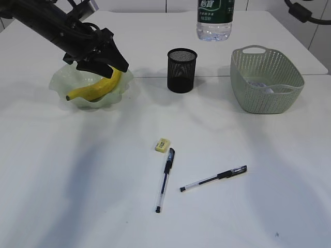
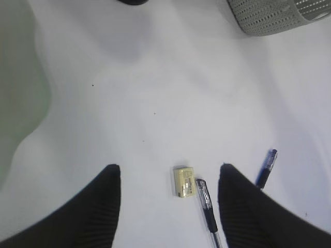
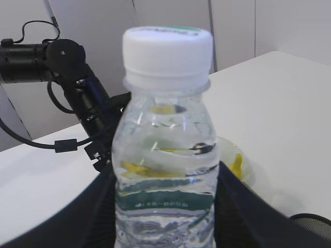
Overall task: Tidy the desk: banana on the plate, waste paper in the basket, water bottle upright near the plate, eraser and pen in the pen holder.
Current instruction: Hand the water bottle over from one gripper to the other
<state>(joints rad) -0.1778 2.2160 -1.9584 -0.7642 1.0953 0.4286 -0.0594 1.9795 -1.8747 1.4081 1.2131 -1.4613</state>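
The yellow banana [image 1: 95, 89] lies in the pale green ruffled plate [image 1: 62, 82]. My left gripper [image 1: 106, 66] hangs open and empty just above the banana's far end; the left wrist view shows its jaws [image 2: 169, 168] apart. My right gripper [image 3: 164, 206] is shut on the water bottle [image 3: 164, 155] and holds it upright in the air at the top of the exterior view [image 1: 214, 20]. The eraser [image 1: 162, 145] and two pens [image 1: 165, 178] [image 1: 214, 178] lie on the desk. The pen holder [image 1: 181, 70] stands upright. White paper [image 1: 261, 84] shows inside the basket [image 1: 269, 108].
The left wrist view shows the eraser [image 2: 183, 181] touching a pen's tip [image 2: 207, 209], the second pen [image 2: 266, 168] to the right, and the basket [image 2: 274, 15] at top right. The left arm [image 3: 77, 88] and plate [image 3: 243, 175] show behind the bottle.
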